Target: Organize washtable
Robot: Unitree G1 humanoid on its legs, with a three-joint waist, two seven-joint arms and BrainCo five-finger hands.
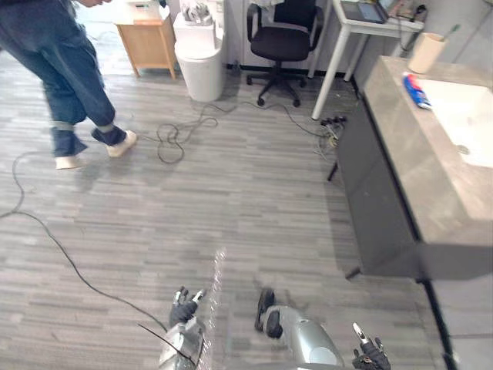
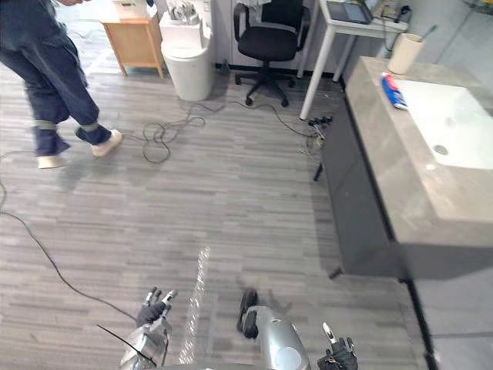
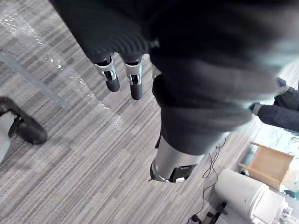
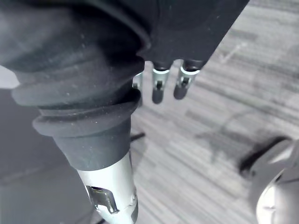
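My left hand (image 1: 183, 310) hung low, fingers (image 3: 112, 79) straight and slightly apart, holding nothing. My right hand (image 1: 371, 356) hung the same way, fingers (image 4: 158, 91) straight and empty. The washtable (image 1: 408, 154) stood well apart, ahead to my right. A blue-and-red tube (image 1: 417, 91) lay on its grey top just beside the white basin (image 1: 470, 116), with a beige cup (image 1: 427, 52) at the far end. Coiled cables (image 1: 173, 137) lay on the floor ahead. Beyond them were a black office chair (image 1: 283, 42) and a white toilet (image 1: 200, 58), and a person (image 1: 62, 85) walked at far left.

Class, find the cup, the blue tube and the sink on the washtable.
Cup (image 1: 426, 54): left eye view, its side wall.
Blue tube (image 1: 417, 92): left eye view, mid-body.
Sink (image 2: 453, 114): right eye view, bare basin floor.
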